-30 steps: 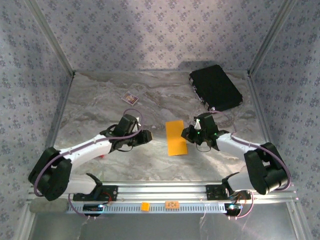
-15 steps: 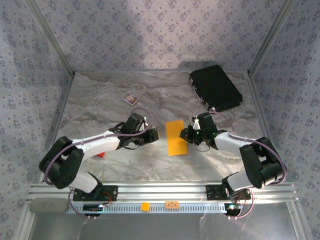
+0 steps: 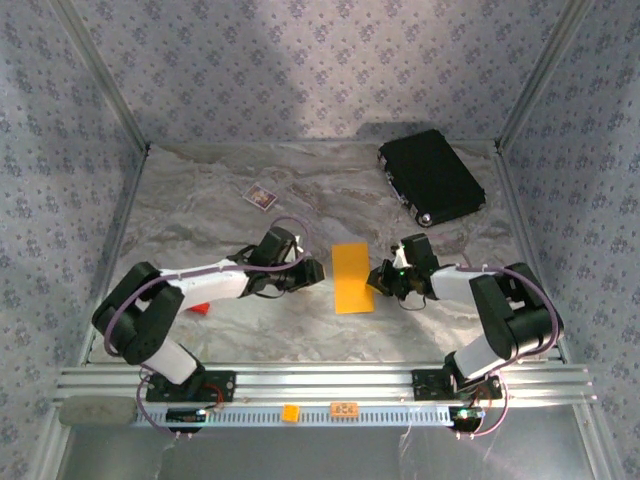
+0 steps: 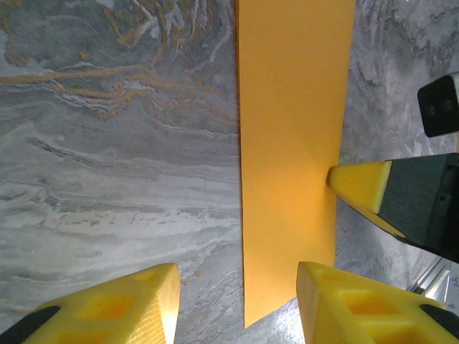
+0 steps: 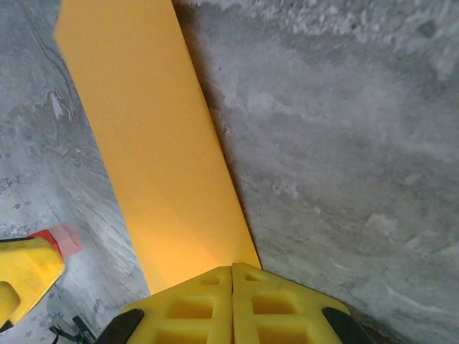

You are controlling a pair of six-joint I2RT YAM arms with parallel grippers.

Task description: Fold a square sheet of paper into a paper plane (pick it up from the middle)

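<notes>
The square sheet of paper (image 3: 352,277) lies flat on the marble table as a narrow orange-yellow rectangle, long side running away from the arms. My left gripper (image 3: 312,272) stands open just left of it. In the left wrist view its fingertips (image 4: 238,276) straddle the near left corner of the paper (image 4: 290,143). My right gripper (image 3: 379,281) is shut, low at the paper's right edge. Its closed tips (image 5: 232,269) rest on the edge of the paper (image 5: 158,165), with nothing between them. That same tip (image 4: 358,183) touches the paper's right side in the left wrist view.
A black case (image 3: 432,175) lies at the back right and a small card (image 3: 261,197) at the back left. A small red block (image 3: 198,308) sits beside the left arm. Orange tags (image 3: 290,411) sit on the front rail. Patterned walls close in three sides.
My left gripper has reached rightward up to the paper's left edge. The right gripper has dropped slightly nearer along the paper's right edge. The paper has stayed put.
</notes>
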